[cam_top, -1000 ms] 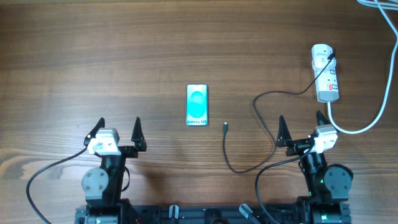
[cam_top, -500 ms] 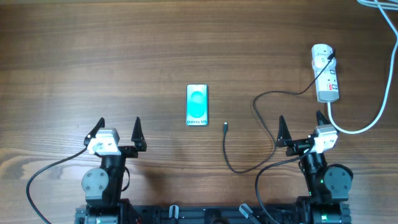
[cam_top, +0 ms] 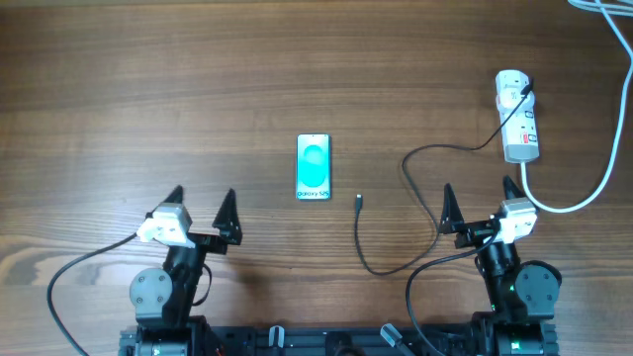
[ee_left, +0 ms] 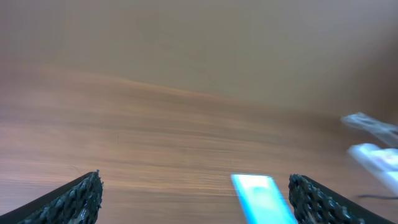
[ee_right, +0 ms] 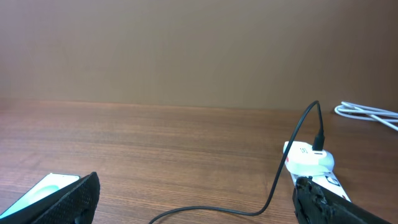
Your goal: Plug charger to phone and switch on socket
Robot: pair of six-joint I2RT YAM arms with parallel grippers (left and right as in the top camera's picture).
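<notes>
The phone (cam_top: 314, 167) lies flat mid-table, cyan-blue screen up, text end toward me; it also shows in the left wrist view (ee_left: 261, 198), blurred, and at the right wrist view's left edge (ee_right: 43, 186). The charger cable (cam_top: 415, 158) runs from its plug in the socket (cam_top: 516, 117) in a loop to its connector tip (cam_top: 358, 203), right of the phone's near end. The cable (ee_right: 280, 180) and socket (ee_right: 309, 158) show in the right wrist view. My left gripper (cam_top: 202, 210) is open and empty, near-left of the phone. My right gripper (cam_top: 478, 196) is open and empty, near the socket.
A thick white lead (cam_top: 593, 188) curves from the socket's near end up the table's right edge to the far right corner. The robots' black cables (cam_top: 69, 282) trail by the arm bases at the near edge. The table is brown wood.
My left gripper has swung slightly right, toward the phone; the left wrist view is motion-blurred. The right arm, phone, cable and socket have not moved.
</notes>
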